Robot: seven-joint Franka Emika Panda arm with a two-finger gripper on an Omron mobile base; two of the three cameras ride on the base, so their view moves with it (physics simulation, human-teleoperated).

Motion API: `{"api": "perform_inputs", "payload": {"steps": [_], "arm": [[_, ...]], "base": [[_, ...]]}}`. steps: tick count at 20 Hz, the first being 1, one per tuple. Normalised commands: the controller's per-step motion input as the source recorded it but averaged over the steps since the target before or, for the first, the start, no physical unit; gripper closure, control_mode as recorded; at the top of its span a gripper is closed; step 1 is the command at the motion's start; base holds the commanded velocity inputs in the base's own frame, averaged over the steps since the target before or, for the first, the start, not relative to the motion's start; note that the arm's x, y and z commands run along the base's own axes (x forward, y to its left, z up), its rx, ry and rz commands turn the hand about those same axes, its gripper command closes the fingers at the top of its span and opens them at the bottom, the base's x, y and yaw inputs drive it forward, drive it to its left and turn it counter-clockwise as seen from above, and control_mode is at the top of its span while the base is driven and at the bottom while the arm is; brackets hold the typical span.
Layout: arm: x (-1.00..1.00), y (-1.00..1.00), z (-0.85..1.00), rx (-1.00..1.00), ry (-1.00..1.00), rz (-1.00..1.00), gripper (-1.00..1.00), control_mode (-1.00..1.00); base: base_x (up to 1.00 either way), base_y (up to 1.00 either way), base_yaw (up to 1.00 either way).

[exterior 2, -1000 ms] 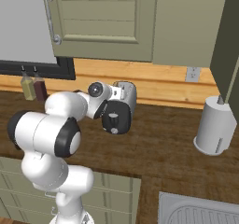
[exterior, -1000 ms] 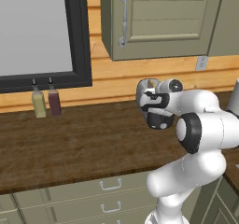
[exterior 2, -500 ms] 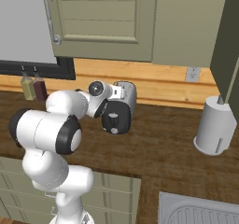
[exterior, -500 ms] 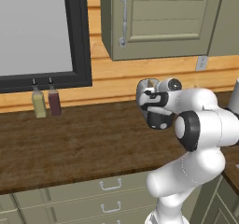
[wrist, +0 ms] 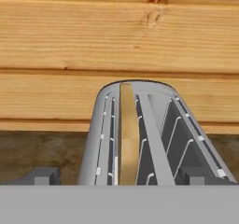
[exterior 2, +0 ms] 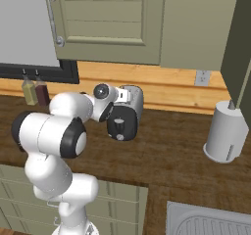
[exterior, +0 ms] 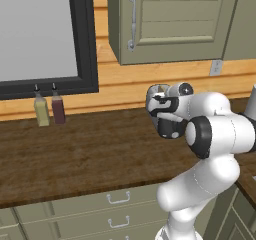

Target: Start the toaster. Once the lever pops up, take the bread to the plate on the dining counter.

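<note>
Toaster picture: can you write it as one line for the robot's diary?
toaster: on counter | bread: in left slot | fingers: open, above toaster

The arm point(exterior: 210, 149) is showing a glossy white shell of rounded, bulbous segments, thick and tube-like, with smooth curved elbows. Dark, near-black rings are marking the joints between segments; one wide black band point(exterior 2: 73, 138) is circling the large round shoulder-like housing. The wrist section is carrying a small grey round cap point(exterior 2: 101, 90) with a dark centre. The hand body point(exterior: 167, 119) is appearing black with white panels. Two small dark grey, square-ended fingertips point(wrist: 39, 176) are rising at the bottom of the hand view. No cables, screws or printed markings are discernible.
</note>
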Motion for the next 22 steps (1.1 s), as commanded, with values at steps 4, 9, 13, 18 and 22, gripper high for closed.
{"api": "perform_inputs", "payload": {"steps": [4, 9, 13, 18, 22], "arm": [[0.03, -0.03, 0.00, 0.00, 0.00, 0.00, -1.00, -1.00], [0.08, -0.01, 0.00, 0.00, 0.00, 0.00, -1.00, -1.00], [0.13, -0.03, 0.00, 0.00, 0.00, 0.00, -1.00, -1.00], [0.12, -0.02, 0.00, 0.00, 0.00, 0.00, -1.00, -1.00], [0.02, 0.00, -0.05, 0.00, 0.00, 0.00, -1.00, -1.00]], "base": [[0.00, 0.00, 0.00], [0.00, 0.00, 0.00], [0.00, 0.00, 0.00], [0.00, 0.00, 0.00], [0.00, 0.00, 0.00]]}}
